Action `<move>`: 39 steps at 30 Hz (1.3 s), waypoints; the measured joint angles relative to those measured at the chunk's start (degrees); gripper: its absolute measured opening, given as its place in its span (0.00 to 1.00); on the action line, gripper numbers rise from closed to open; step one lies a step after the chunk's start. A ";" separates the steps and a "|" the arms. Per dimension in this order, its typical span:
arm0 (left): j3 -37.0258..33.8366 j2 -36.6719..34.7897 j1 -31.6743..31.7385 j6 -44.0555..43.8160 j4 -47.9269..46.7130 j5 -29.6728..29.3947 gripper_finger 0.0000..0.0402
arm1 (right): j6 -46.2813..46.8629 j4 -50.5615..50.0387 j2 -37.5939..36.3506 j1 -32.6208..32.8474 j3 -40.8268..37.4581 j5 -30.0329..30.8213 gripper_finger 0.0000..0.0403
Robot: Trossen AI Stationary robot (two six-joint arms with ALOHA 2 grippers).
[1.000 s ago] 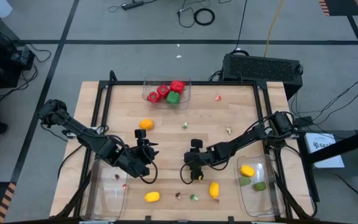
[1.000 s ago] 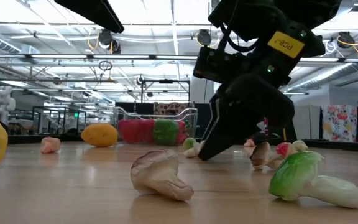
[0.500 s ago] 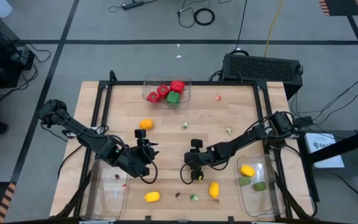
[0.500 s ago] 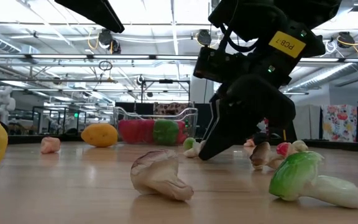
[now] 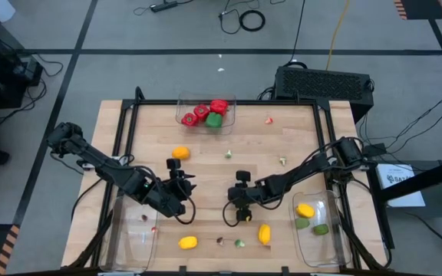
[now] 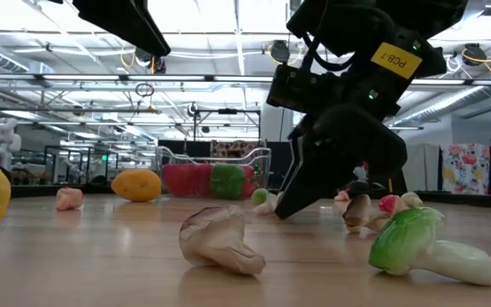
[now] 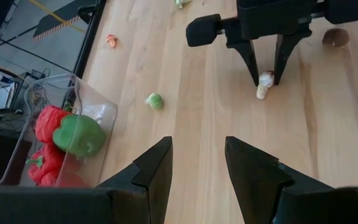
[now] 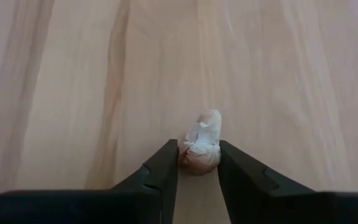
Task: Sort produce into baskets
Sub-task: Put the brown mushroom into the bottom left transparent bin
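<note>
My right gripper [image 5: 238, 208] stands at the table's middle near side, fingers down on the wood and shut on a small white and tan bit [image 8: 199, 148]. The bit also shows in the left wrist view [image 7: 265, 84]. My left gripper [image 5: 178, 193] is open and empty, left of the right gripper and above the table. Red and green peppers [image 5: 208, 113] lie in the far clear basket [image 5: 183, 116]. A lemon and limes [image 5: 310, 217] lie in the near right basket [image 5: 336, 245]. The near left basket [image 5: 121, 238] holds tiny bits. My right gripper pinches the small white bit by its tan lower part [image 8: 197, 163] between its two fingers [image 8: 165, 167]. The fingers come from above, slanting down. The bit lies on the table, its white end sticking out past the fingertips.
Loose on the wood are an orange fruit [image 5: 180, 152], two lemons [image 5: 188, 242] [image 5: 264, 233] and tiny bits [image 5: 229, 156] [image 5: 282, 161] [image 5: 268, 119] [image 5: 239, 244]. A mushroom [image 6: 218, 243] and a green and white vegetable [image 6: 416, 243] lie near the front edge.
My left arm has shifted a little, as the low view's top left shows; which way I cannot tell. My right gripper has stayed on the white bit.
</note>
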 joint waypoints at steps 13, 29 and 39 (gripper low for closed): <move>-0.02 0.00 0.47 0.20 7.54 1.81 0.39 | -3.26 -0.56 -7.84 0.13 -0.04 -0.05 0.25; -0.02 6.22 0.96 16.36 28.05 2.70 0.58 | -15.84 -1.93 -25.07 0.30 0.05 -0.16 0.25; -0.02 10.72 3.95 22.45 34.29 0.06 0.58 | -15.98 -2.55 -25.84 2.15 0.05 -0.18 0.25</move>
